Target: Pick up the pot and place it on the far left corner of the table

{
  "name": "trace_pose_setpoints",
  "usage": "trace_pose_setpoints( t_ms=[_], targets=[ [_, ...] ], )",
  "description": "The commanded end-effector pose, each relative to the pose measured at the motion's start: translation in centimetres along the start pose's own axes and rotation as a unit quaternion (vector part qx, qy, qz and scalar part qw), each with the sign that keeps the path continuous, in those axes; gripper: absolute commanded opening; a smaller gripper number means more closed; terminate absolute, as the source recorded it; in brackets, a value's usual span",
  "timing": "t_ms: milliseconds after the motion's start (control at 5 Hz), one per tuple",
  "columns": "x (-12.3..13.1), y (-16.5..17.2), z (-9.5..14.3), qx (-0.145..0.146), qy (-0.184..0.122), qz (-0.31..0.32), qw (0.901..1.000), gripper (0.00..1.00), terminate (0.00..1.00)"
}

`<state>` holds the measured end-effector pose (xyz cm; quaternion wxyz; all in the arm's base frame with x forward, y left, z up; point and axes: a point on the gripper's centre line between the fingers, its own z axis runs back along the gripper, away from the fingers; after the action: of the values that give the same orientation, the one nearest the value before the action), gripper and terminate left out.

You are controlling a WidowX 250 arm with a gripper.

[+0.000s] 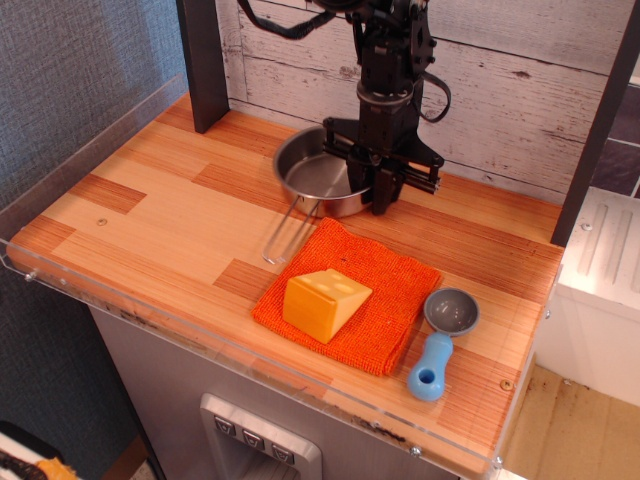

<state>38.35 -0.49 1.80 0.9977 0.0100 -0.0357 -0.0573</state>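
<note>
The pot (312,180) is a small shiny steel pan standing at the back middle of the table (160,205). Its thin wire handle (285,233) points toward the front left. My gripper (371,190) is down at the pot's right rim, one finger inside the bowl and one outside, and the jaws look closed on the rim. The pot rests on the wood. The far left corner of the table lies beside a black post.
An orange cloth (400,290) with a yellow cheese wedge (325,303) lies in front of the pot. A grey-bowled scoop with a blue handle (443,338) lies at the front right. Black posts (205,60) stand at the back corners. Clear acrylic edging (85,150) rims the left side.
</note>
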Motion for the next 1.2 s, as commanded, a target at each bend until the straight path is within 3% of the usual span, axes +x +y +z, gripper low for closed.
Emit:
trace_pose_setpoints(
  t_ms=[0, 200, 400, 600, 1000],
  targets=[
    [-0.8, 4.4, 9.5, 0.026, -0.085, -0.018, 0.9959, 0.0, 0.0],
    [-3.3, 7.9, 11.1, 0.025, -0.091, 0.009, 0.9955, 0.0, 0.0],
    [-4.8, 11.3, 9.7, 0.033, -0.079, 0.025, 0.996, 0.0, 0.0],
    [-3.9, 12.9, 7.2, 0.013, -0.074, 0.026, 0.9968, 0.0, 0.0],
    [-2.3, 11.6, 4.0, 0.002, -0.047, 0.011, 0.9988, 0.0, 0.0]
  ],
)
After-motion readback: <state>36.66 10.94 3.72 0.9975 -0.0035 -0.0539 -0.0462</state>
